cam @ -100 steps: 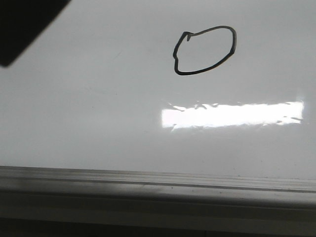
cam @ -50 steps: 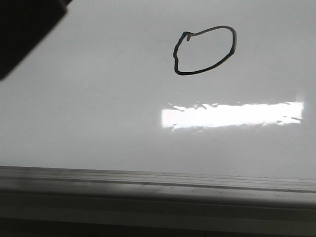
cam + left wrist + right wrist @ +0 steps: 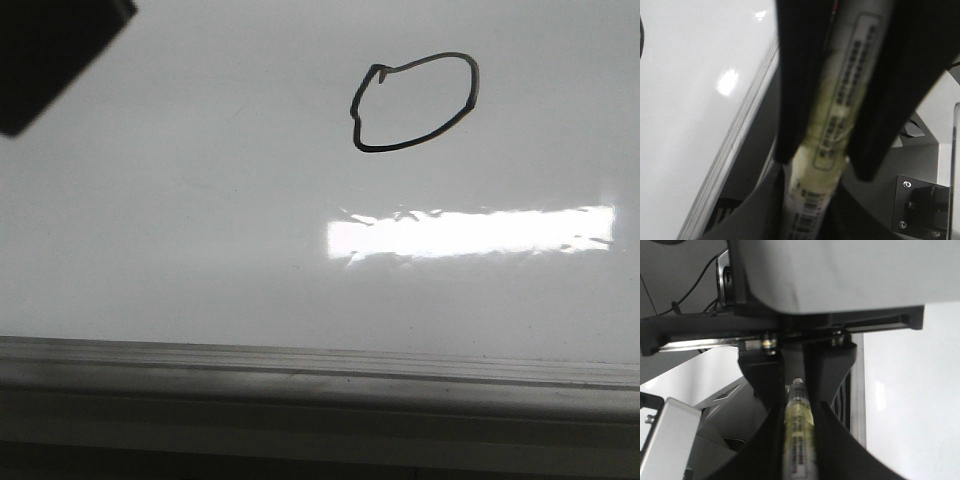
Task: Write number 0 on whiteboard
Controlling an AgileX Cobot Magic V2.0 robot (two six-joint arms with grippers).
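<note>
The whiteboard [image 3: 200,230] fills the front view. The number 0 [image 3: 372,147], a black lopsided oval outline, is drawn on it at the upper middle. Neither gripper shows clearly there. In the left wrist view my left gripper [image 3: 807,192] is shut on a yellowish marker [image 3: 837,105] with a printed label. Two black fingers [image 3: 800,100] of the other gripper clamp the same marker from the opposite end. In the right wrist view my right gripper [image 3: 799,407] is shut on that marker [image 3: 799,430], facing the left gripper's body [image 3: 790,330]. The board also shows beside them [image 3: 685,100] [image 3: 910,390].
A grey metal rail [image 3: 320,365] runs along the board's near edge. A bright rectangular glare [image 3: 470,233] lies below the 0. A dark blurred shape [image 3: 45,50] covers the top left corner of the front view. Grey metal brackets [image 3: 920,205] [image 3: 665,440] stand off the board.
The dark shape in the top left corner of the front view has shifted slightly. The drawn 0 and the board are unchanged.
</note>
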